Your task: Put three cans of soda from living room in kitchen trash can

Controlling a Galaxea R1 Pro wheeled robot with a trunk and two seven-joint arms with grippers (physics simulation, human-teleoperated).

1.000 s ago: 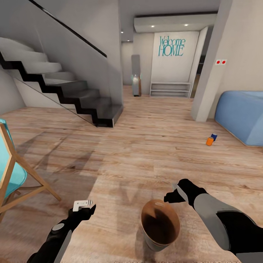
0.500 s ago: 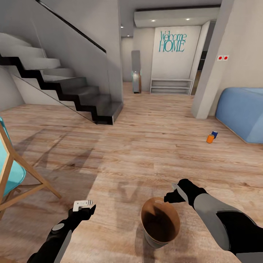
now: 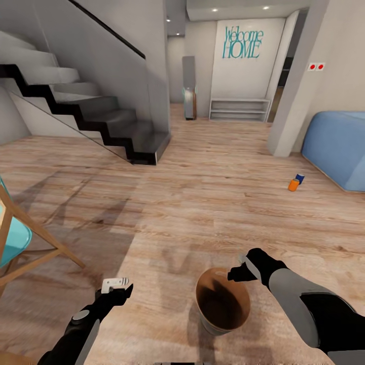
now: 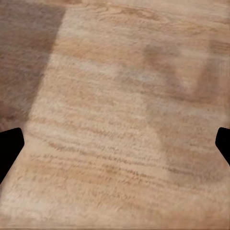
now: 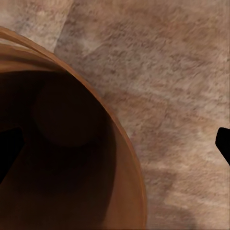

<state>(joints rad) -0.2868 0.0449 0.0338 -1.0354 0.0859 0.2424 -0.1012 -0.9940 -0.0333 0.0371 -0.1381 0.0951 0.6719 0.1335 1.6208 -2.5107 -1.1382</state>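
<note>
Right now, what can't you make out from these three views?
- Third soda can: head view gives one orange can and a blue can on the floor by the sofa; any other can't be told.
- Can labels: too small.
- Trash can base: head view, hidden by its own rim; right wrist view crops the rim.
- Right gripper jaws: unclear in the head view.
</note>
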